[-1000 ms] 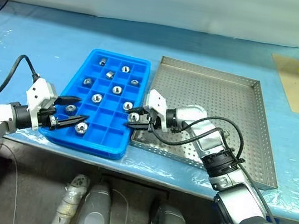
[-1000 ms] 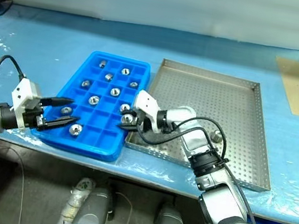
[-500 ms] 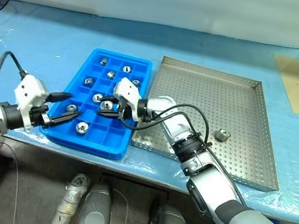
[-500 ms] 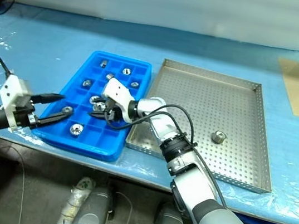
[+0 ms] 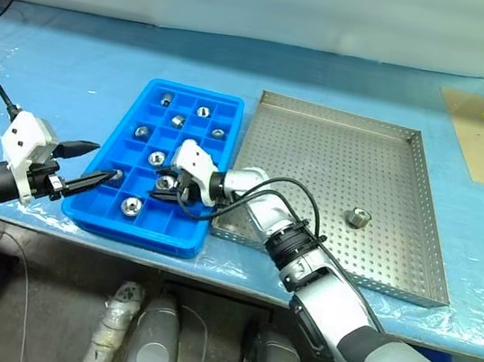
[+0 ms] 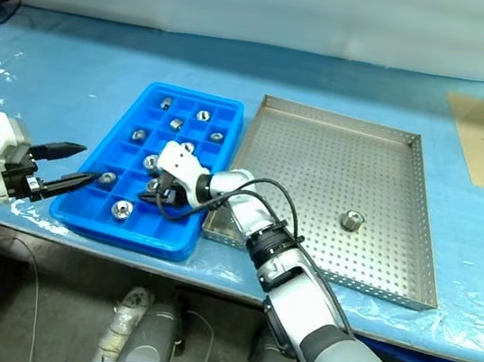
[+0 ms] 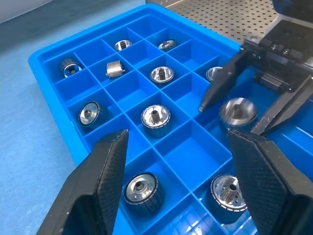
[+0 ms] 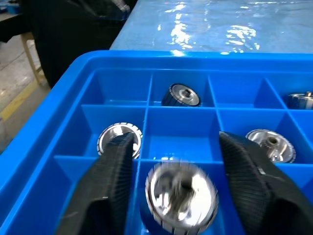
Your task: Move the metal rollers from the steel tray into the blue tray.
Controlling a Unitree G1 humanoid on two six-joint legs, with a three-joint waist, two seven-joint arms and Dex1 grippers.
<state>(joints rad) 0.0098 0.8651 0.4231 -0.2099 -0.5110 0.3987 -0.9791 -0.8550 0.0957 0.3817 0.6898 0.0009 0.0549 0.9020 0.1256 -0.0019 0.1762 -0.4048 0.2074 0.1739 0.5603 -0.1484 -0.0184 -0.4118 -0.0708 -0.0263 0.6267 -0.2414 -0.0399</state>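
Silver roller (image 8: 181,197) drops blurred between the right gripper's (image 5: 167,185) just-parted fingers into the blue tray (image 5: 235,105), one left in the steel tray (image 5: 343,117), while the left gripper (image 5: 89,167) hovers, jaws apart and empty.

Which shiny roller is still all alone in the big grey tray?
The roller sitting on the holey floor of the grey tray, toward its right side. All the other rollers are already in the blue tray.

The right gripper (image 5: 165,190) reaches across to the left with its fingers parted, while the left gripper (image 5: 103,165), also parted, points right toward it.
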